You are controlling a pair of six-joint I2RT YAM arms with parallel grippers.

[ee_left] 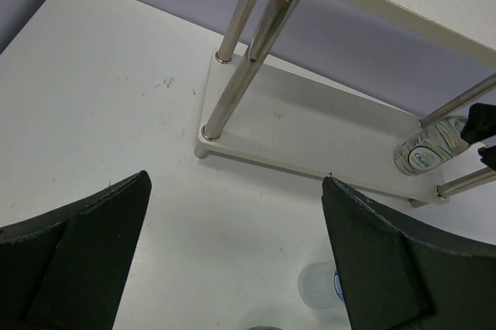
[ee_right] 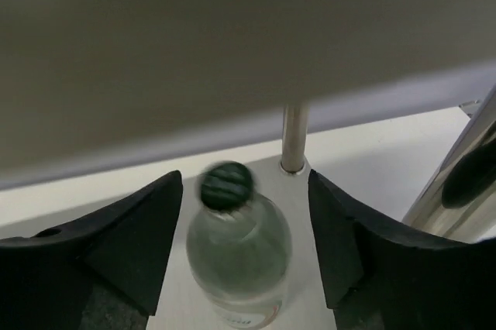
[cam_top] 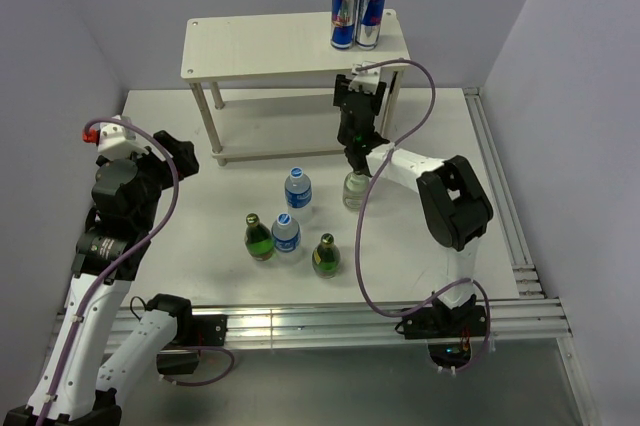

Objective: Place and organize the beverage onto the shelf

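R wrist view: R gripper (ee_right: 244, 177) fingers (ee_right: 116, 252) cut by btm edge. Shelved bottle (ee_right: 236, 252): cap (ee_right: 225, 184) blurred, base out of frame; contact w/ fingers – can't tell.
L wrist view: L gripper (ee_left: 235, 183) fingers cut by btm edge. Clear bottle (ee_left: 314, 285) half behind one finger, lower part in frame. Shelved bottle's top end behind R gripper, label text too small. Shelf (ee_left: 310, 125) top board cut by pic edges.
Top view: shelved bottle hidden under R gripper + wrist; L arm (cam_top: 120, 196) cut off at btm.

Two blue-and-silver cans (cam_top: 344, 15) stand upright, side by side and touching. The white worktop (cam_top: 215, 266) has metal rails (cam_top: 300, 324) along its near edge.
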